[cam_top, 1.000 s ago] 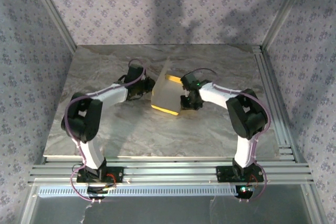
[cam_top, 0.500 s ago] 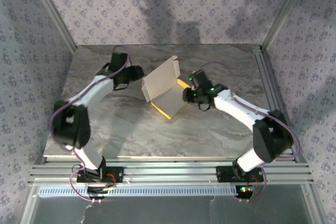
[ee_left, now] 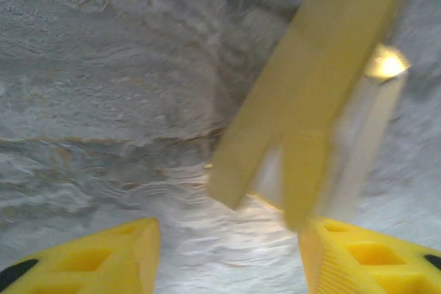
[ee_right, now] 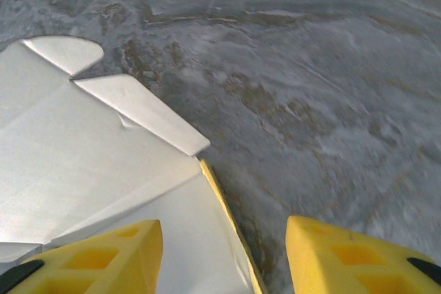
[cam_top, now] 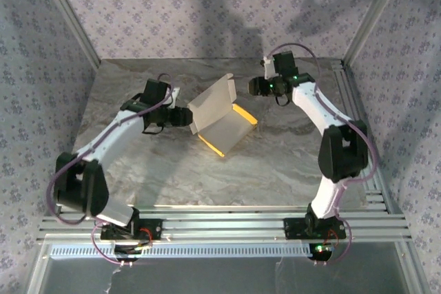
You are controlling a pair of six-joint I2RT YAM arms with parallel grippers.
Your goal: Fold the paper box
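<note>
- Worktop (cam_top: 207, 177): we record a grey, marble-veined slab, matte, with pale streaks running across it.
- Enclosure: we note walls (cam_top: 207, 5) papered in a lilac floral print on three sides, with metal posts (cam_top: 65, 15) in the back corners.
- Rails (cam_top: 227, 225): we list ribbed aluminium rails along the near edge, carrying both arm bases, and more along the right side.
- Paper box (cam_top: 222, 123): it lies mid-worktop, partly folded, white faces up, one white flap raised, yellow showing along its lower and right edges.
- Left gripper (cam_top: 180, 116): just beside the box's left edge; its yellow fingers (ee_left: 96, 259) stand apart, clamping nothing.
- Right gripper (cam_top: 256, 86): apart from the box, toward the back right; fingers (ee_right: 344, 253) spread, nothing between them.
</note>
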